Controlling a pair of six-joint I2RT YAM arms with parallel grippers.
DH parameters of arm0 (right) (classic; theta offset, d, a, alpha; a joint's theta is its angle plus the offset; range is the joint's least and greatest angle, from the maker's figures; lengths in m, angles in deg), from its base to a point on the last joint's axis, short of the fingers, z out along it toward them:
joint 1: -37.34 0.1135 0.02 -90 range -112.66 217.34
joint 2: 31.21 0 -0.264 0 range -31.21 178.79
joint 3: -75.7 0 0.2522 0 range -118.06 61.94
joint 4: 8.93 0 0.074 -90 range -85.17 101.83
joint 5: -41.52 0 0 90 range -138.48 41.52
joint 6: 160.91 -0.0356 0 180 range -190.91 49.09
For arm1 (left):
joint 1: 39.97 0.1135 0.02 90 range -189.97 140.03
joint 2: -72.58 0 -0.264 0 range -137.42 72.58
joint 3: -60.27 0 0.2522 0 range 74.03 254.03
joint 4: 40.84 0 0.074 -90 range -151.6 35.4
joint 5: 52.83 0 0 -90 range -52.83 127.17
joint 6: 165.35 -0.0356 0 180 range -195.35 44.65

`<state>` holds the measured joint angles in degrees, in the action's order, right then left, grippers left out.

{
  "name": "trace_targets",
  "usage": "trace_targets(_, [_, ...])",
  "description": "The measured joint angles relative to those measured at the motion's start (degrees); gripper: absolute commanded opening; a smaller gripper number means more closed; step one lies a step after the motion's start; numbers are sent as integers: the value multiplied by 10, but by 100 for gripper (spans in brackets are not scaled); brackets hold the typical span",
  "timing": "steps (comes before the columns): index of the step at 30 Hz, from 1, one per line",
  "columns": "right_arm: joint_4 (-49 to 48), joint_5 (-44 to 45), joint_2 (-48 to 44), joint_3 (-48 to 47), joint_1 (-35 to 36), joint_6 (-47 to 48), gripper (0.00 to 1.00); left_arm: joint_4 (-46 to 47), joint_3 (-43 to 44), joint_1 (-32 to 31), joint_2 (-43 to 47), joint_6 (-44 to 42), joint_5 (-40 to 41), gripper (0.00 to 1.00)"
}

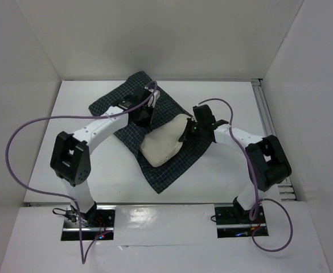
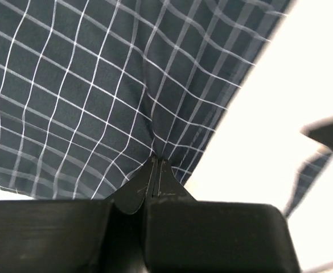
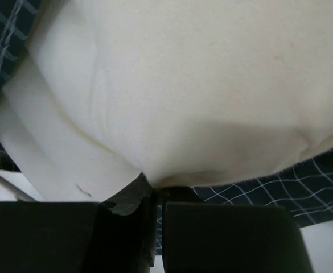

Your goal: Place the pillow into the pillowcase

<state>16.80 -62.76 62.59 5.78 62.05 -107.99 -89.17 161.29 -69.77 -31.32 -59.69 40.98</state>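
pillow [image 1: 163,145] at bench [image 1: 229,176] centre, atop checked pillowcase [image 1: 169,173]; left fingers [image 2: 148,181] pinched on pillowcase fold, 11 o'clock of pillow; right fingers [image 3: 133,196] clamped on pillow edge, 2 o'clock.

White table [image 1: 86,187], dark checked pillowcase [image 1: 167,173] spread across its middle, cream pillow [image 1: 163,147] lying on top, left gripper [image 1: 147,111] holding up the pillowcase's middle, right gripper [image 1: 184,133] at the pillow's right edge.

No text, brand, number or sign can be read in any view. The pillowcase [image 1: 167,166] carries only a white grid check, and the pillow [image 1: 163,145] is plain cream.
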Motion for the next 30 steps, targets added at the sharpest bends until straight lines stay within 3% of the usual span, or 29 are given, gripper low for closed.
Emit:
trace_targets(5, [40,28,0,-34,-6,39,0,26,-53,2,97,42,-67,0])
trace_targets(9, [42,29,2,-40,-13,50,0,29,-63,-7,118,74,-117,0])
trace_targets(21, [5,-12,7,-39,-14,35,0,-6,-10,-16,9,113,-180,0])
trace_targets(30, [-47,-19,14,-30,37,-6,0,-17,45,-15,-4,121,-239,0])
